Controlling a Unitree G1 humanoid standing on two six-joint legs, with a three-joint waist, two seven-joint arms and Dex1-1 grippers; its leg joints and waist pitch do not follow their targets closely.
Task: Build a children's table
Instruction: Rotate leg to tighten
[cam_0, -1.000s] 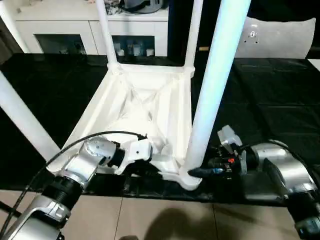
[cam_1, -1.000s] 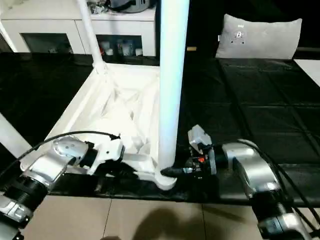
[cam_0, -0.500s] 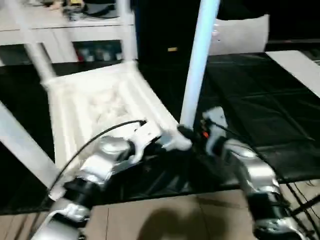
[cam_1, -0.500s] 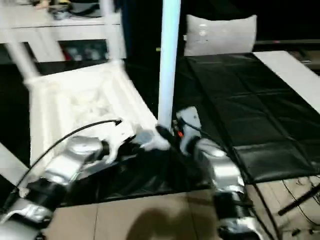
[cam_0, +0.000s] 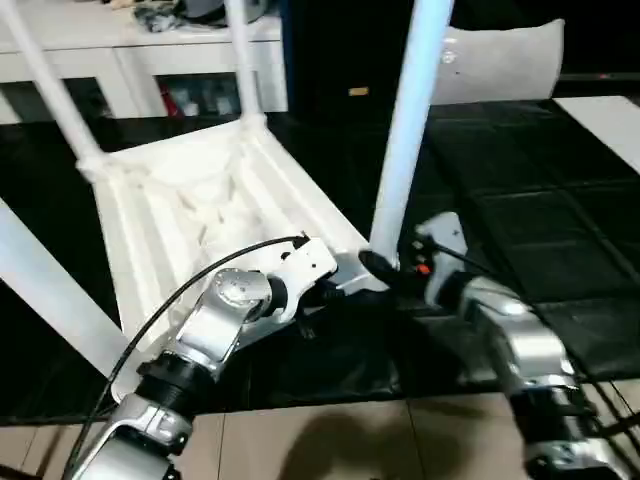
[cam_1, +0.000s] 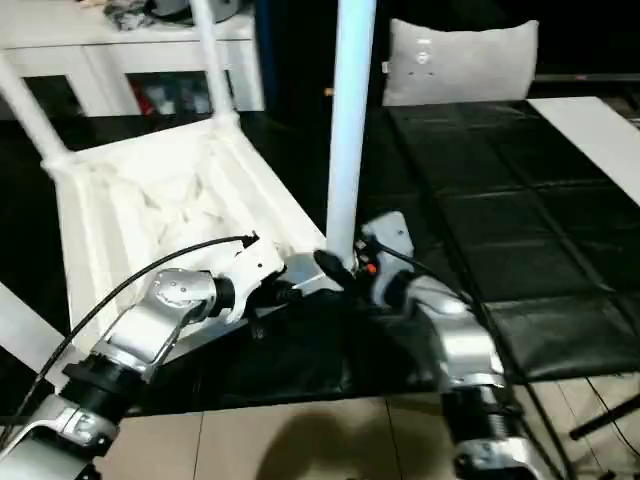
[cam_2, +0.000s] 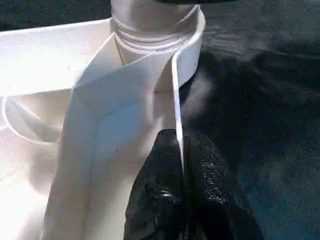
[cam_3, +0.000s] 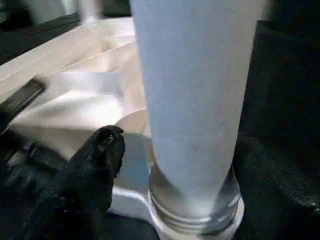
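Note:
The children's table lies upside down on a black mat, its ribbed white underside (cam_0: 190, 200) facing up. Tube legs stand in its corner sockets. The nearest leg (cam_0: 405, 130) rises from the corner socket (cam_2: 155, 30) in front of me. My left gripper (cam_0: 325, 292) is shut on the thin rim of the top just beside that socket, its fingers (cam_2: 165, 200) pinching the rim from both sides. My right gripper (cam_0: 380, 268) sits at the base of that leg. One black finger (cam_3: 100, 165) stands beside the leg with a small gap; the other is on the other side of the leg.
Two more legs (cam_0: 240, 60) (cam_0: 50, 90) rise at the far corners and another (cam_0: 50, 290) at the left. A white cabinet (cam_0: 130, 50) stands behind, a grey pillow (cam_0: 500, 60) at the back right. The black mat (cam_0: 540, 200) ends at tan floor (cam_0: 330, 440) near me.
The whole picture has shifted, so the camera moved. The table top now lies turned in the picture, far corners further left. Both grippers stay at the same near corner.

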